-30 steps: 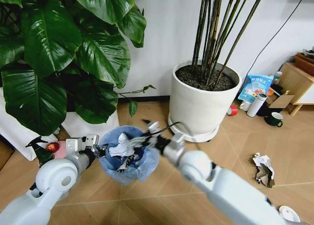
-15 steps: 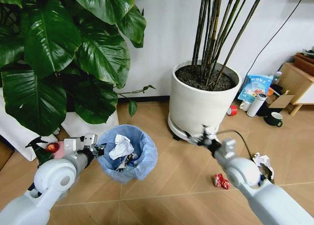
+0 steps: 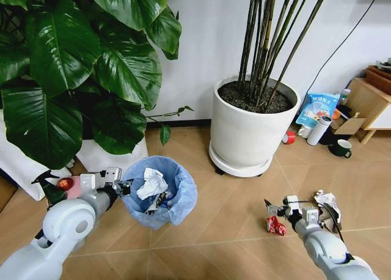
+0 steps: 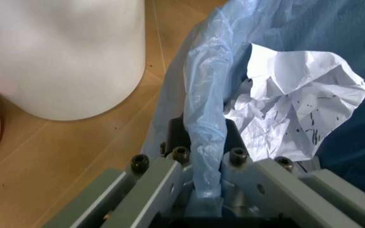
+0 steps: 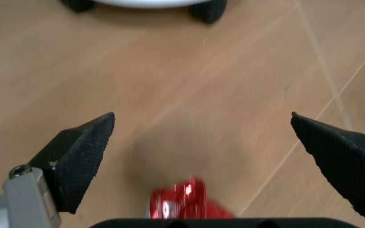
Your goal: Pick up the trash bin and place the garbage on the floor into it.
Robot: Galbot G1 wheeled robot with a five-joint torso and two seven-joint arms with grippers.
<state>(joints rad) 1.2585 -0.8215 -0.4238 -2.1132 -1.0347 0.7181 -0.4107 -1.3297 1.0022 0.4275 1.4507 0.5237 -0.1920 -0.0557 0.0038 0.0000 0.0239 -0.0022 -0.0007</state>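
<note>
Bare tan chevron parquet floor [image 3: 229, 222] lies open between the blue-bagged round trash bin [image 3: 160, 191] and the crushed red scrap [image 3: 275, 225]. The big white plant pot [image 3: 249, 130] blocks the far side, well apart from both.

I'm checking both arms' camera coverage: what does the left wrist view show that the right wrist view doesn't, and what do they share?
Left wrist view alone: the left gripper shut on the rim of the trash bin, its blue bag pinched between the jaws, a crumpled white paper wad inside, and a white pot beside it.

Right wrist view alone: the open right gripper above a red crushed scrap, not touching it, and a plant stand's dark feet.

Both: the wooden floor.
</note>
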